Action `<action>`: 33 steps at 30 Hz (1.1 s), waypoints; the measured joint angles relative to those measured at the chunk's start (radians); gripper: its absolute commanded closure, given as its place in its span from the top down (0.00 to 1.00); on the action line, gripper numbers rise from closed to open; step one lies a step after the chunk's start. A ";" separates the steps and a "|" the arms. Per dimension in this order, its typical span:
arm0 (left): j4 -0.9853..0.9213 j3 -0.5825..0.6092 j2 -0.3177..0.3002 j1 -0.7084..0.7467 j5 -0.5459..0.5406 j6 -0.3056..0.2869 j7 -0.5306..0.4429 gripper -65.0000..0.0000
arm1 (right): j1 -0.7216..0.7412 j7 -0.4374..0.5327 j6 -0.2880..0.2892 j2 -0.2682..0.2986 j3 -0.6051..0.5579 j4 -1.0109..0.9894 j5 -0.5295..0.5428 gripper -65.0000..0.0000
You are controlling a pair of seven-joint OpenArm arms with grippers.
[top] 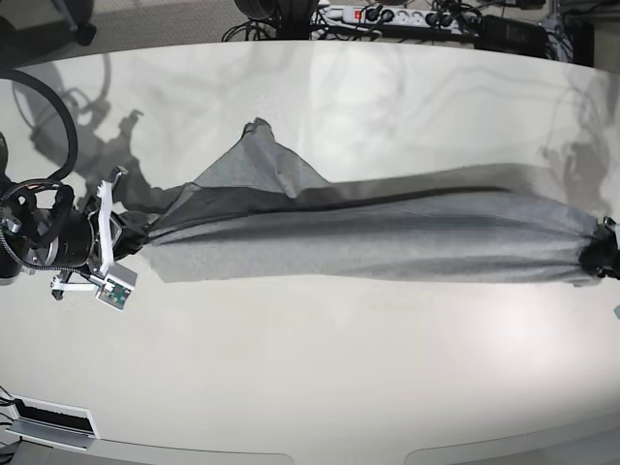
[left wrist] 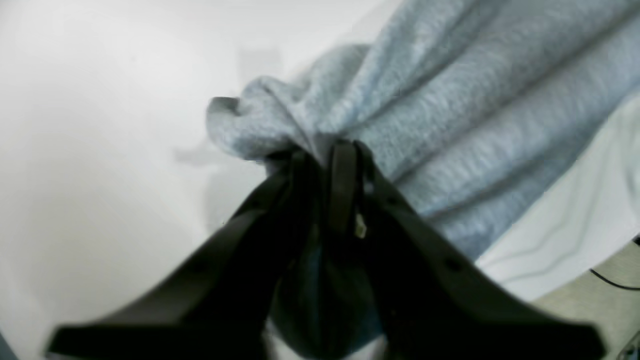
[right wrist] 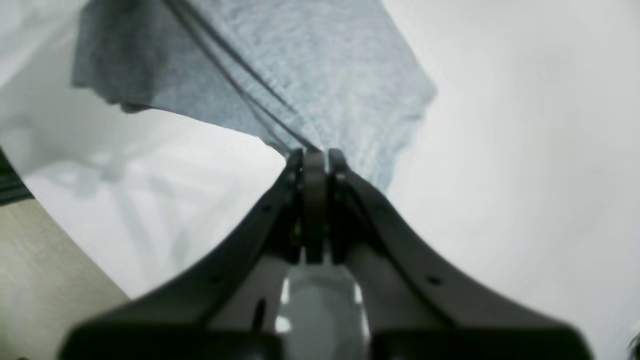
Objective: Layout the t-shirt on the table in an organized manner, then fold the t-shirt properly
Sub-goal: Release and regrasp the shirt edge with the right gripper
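Note:
The heather-grey t-shirt (top: pixel 368 237) is stretched in a long band across the glossy off-white table (top: pixel 320 387), with a flap rising toward the far side at its left end. At the band's left end in the base view, my right gripper (top: pixel 140 235) holds it. In the right wrist view its fingers are shut (right wrist: pixel 315 155) on the cloth's (right wrist: pixel 310 75) seamed edge. My left gripper (top: pixel 593 254) holds the right end. The left wrist view shows it shut (left wrist: pixel 335 150) on bunched cloth (left wrist: pixel 450 115).
A power strip and tangled cables (top: pixel 387 15) lie beyond the table's far edge. A black cable loop (top: pixel 48 107) hangs over my right arm at the left. The curved table edge and floor (right wrist: pixel 40 260) show close to my right gripper.

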 measured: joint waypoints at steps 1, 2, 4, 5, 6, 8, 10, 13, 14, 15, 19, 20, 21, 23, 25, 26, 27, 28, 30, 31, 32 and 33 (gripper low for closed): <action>-0.010 0.000 -0.001 0.000 0.000 0.000 0.005 0.30 | -0.001 -0.008 -0.025 0.000 0.000 -0.003 -0.014 0.45; -0.015 0.000 -0.007 0.000 0.000 0.006 0.005 0.37 | -0.001 -0.011 -0.046 0.000 0.000 -0.004 -0.038 0.52; -0.016 0.000 -0.015 -0.006 0.001 0.012 0.007 0.47 | 0.006 -0.011 -0.055 0.001 0.000 -0.005 -0.063 0.54; -0.016 0.000 -0.014 -0.017 0.001 0.011 0.007 0.49 | 0.014 -0.011 -0.058 0.003 0.000 -0.005 -0.064 0.54; -0.016 0.000 -0.014 -0.029 0.000 0.011 0.006 0.49 | 0.023 -0.011 -0.058 0.003 0.000 -0.005 -0.064 0.54; -0.015 0.000 -0.012 -0.060 0.000 0.011 0.003 0.49 | 0.040 -0.011 -0.058 0.002 0.000 -0.005 -0.062 0.54; -0.014 0.000 -0.016 -0.090 0.000 0.033 0.007 0.49 | 0.052 -0.043 -0.027 0.003 0.000 0.008 -0.030 0.53; -0.014 -0.002 -0.018 -0.122 -0.046 0.042 0.060 0.49 | 0.048 -0.108 0.079 0.003 0.003 0.063 0.137 0.53; -0.014 -0.002 -0.018 -0.124 -0.083 0.037 0.063 0.49 | 0.044 -0.145 0.118 0.002 0.004 0.084 0.222 0.53; -0.014 -0.002 -0.018 -0.124 -0.109 0.016 0.064 0.49 | 0.037 -0.179 0.149 0.003 0.004 0.103 0.319 0.53; -0.014 -0.002 -0.008 -0.122 -0.120 0.012 0.075 0.49 | -0.006 -0.300 0.158 -0.043 0.005 0.164 0.571 0.53; -0.014 -0.002 -0.004 -0.122 -0.117 0.013 0.075 0.49 | -0.025 -0.304 0.158 -0.067 0.005 0.169 0.587 0.52; -0.014 -0.002 0.000 -0.122 -0.116 0.014 0.075 0.49 | -0.045 -0.303 0.158 -0.096 0.005 0.170 0.585 0.50; -0.014 -0.002 0.005 -0.121 -0.116 0.014 0.076 0.49 | -0.089 -0.303 0.158 -0.165 0.005 0.170 0.538 0.45; -0.014 -0.002 0.005 -0.122 -0.116 0.014 0.076 0.49 | -0.131 -0.293 0.158 -0.237 0.005 0.169 0.448 0.44; -0.014 -0.002 0.004 -0.122 -0.116 0.014 0.076 0.49 | -0.153 -0.269 0.158 -0.270 0.005 0.169 0.394 0.44; -0.014 -0.002 0.004 -0.122 -0.116 0.014 0.076 0.49 | -0.173 -0.231 0.158 -0.301 0.005 0.169 0.334 0.44; -0.014 -0.002 0.005 -0.122 -0.116 0.014 0.076 0.49 | -0.190 -0.195 0.158 -0.332 0.005 0.169 0.262 0.44; -0.015 -0.002 0.007 -0.122 -0.116 0.014 0.076 0.49 | -0.216 -0.125 0.156 -0.387 0.005 0.166 0.108 0.44; -0.015 -0.002 0.008 -0.122 -0.116 0.015 0.076 0.49 | -0.227 -0.096 0.141 -0.409 0.005 0.160 0.045 0.44; -0.015 -0.002 0.013 -0.122 -0.116 0.015 0.076 0.49 | -0.236 -0.074 0.128 -0.430 0.006 0.153 -0.014 0.44; -0.015 -0.002 0.019 -0.122 -0.116 0.015 0.075 0.49 | -0.242 -0.067 0.127 -0.449 0.007 0.141 -0.055 0.45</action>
